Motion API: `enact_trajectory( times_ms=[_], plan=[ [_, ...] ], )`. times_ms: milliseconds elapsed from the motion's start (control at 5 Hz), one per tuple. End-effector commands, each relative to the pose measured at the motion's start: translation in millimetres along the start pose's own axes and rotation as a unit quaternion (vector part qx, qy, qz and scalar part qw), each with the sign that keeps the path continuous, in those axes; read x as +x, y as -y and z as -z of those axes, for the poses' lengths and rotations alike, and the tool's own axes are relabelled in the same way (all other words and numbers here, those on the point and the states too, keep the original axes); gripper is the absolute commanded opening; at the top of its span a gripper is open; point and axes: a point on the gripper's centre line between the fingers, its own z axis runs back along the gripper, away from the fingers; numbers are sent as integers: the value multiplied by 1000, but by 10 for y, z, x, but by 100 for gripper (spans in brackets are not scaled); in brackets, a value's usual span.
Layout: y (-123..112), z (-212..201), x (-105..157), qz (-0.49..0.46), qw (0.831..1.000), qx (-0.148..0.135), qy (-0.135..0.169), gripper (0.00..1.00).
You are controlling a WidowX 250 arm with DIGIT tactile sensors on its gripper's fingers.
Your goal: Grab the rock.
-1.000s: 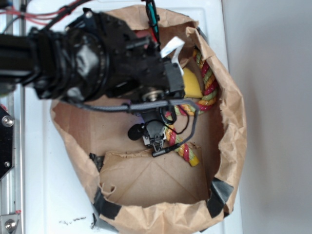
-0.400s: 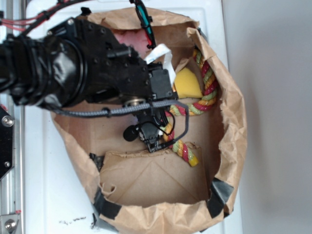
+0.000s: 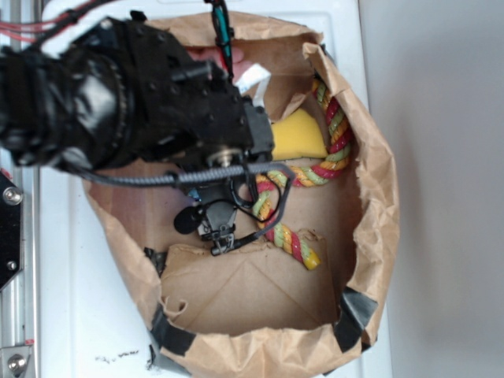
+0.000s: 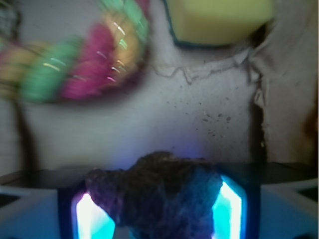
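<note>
Now the arm has slid left across the paper bag [image 3: 370, 236] vs a sec ago, tool [image 4: 158, 209] pinching the rock [image 4: 159, 196] between both pads (wrist cam shows it snug). Rope toy [image 3: 295, 240] and yellow sponge [image 3: 298, 138] stay put, so I'd say grab's basically done.

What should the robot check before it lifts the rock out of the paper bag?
1. Rock between the gripper fingers: ok, it sits between the two glowing pads in the wrist view.
2. Grip firm enough to lift: cannot tell, the contact points are hidden by glare.
3. Colorful rope free of the gripper: ok in the wrist view, it lies apart, beyond the rock.
4. Yellow sponge out of the way: ok, it rests farther back in the bag.
5. Brown paper bag walls clear of the arm: cannot tell, the arm hides the left rim.
</note>
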Motion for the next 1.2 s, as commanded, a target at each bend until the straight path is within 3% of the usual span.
enact_trajectory(
  times_ms=[0,400,600,800,1000],
  plan=[
    [75,-773,314,-4,996,-43,80,0],
    [283,-1009,424,0,991,-36,127,0],
    [365,-1122,403,5,994,10,107,0],
    [395,-1210,337,13,996,36,84,0],
    [427,-1322,238,25,998,31,48,0]
  ],
)
